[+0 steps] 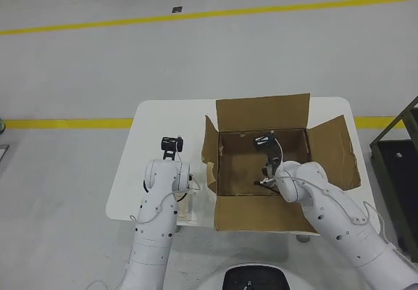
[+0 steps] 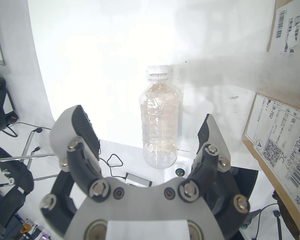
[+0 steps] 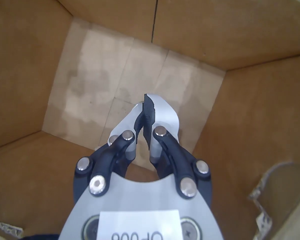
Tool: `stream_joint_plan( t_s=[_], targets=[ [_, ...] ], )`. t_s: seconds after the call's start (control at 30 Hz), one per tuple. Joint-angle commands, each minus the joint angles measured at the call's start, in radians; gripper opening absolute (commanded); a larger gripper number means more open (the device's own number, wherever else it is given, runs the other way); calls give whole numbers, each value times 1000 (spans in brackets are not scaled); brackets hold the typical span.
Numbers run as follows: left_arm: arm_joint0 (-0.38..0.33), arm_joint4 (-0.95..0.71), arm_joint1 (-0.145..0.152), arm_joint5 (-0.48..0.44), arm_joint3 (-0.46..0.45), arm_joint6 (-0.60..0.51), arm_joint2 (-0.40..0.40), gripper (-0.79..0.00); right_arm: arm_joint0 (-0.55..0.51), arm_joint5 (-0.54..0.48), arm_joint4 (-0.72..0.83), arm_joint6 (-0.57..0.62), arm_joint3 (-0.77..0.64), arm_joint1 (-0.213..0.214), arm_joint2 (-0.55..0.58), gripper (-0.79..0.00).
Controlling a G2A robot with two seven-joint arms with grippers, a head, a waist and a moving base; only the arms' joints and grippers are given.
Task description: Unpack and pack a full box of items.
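A clear plastic bottle point(image 2: 159, 126) with a white cap lies on its side on the white table point(image 2: 102, 38), its base at the table's near edge. My left gripper point(image 2: 143, 113) hangs open just above it, one finger on either side and neither touching. The open cardboard box point(image 1: 263, 114) stands on the right part of the table, flaps spread. My right gripper point(image 3: 145, 106) is shut with nothing in it, down inside the box point(image 3: 27, 76) above its bare floor; in the top view the right gripper point(image 1: 268, 174) is near the box's middle.
The labelled side of the box point(image 2: 277, 138) stands close beside the bottle. A dark green metal frame point(image 1: 411, 181) stands off the table's right end. Cables and gear point(image 2: 12, 116) lie on the floor below the table's near edge. Bare tabletop point(image 1: 165, 116) lies left of the box.
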Motion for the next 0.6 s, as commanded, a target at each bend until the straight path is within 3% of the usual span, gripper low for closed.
stream_joint_plan(
  t_s=[0.0, 0.03, 0.13, 0.27, 0.57],
  targets=[
    [0, 0, 0, 0, 0, 0, 0, 0, 11, 17, -13, 38, 2, -3, -6, -646],
    [0, 0, 0, 0, 0, 0, 0, 0, 17, 21, -20, 63, 9, -5, -10, -646],
    [0, 0, 0, 0, 0, 0, 0, 0, 29, 28, -37, 105, 15, -8, -14, -517],
    [0, 0, 0, 0, 0, 0, 0, 0, 30, 18, -28, 109, 35, -11, -6, -453],
    [0, 0, 0, 0, 0, 0, 0, 0, 53, 3, -2, 81, 149, -27, -21, -428]
  ],
)
